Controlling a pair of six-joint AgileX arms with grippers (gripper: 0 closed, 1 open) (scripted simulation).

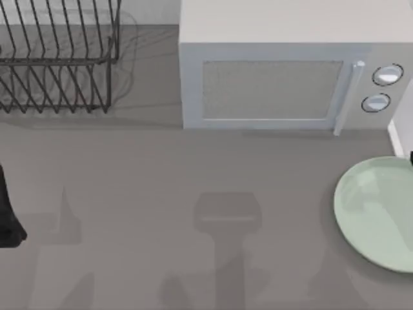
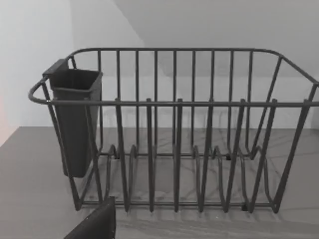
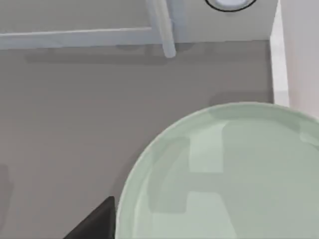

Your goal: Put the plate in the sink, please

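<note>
The plate (image 1: 377, 213) lies flat on the counter (image 1: 193, 194) at the right side, its open face up and its right portion cut off by the edge of the top view. Being round, it has no long axis and points no particular way; its shallow rim runs evenly around what can be seen. It sits nearer than the microwave (image 1: 284, 71), just to the near right of the microwave's door handle (image 1: 345, 97) and its 2 round knobs (image 1: 386, 75), apart from the microwave's front.

In the right wrist view the plate (image 3: 224, 174) is close below the camera, with a dark piece of the right gripper (image 3: 94, 221) beside its rim; whether the jaws are released or clenched cannot be told.

The left arm (image 1: 8, 206) sits at the left edge of the counter. Its wrist view faces a dark wire dish rack (image 2: 174, 139) with a utensil cup (image 2: 75, 119) hung on 1 end; the rack stands at the far left of the counter (image 1: 58, 58). The state of the left jaws cannot be told either.
</note>
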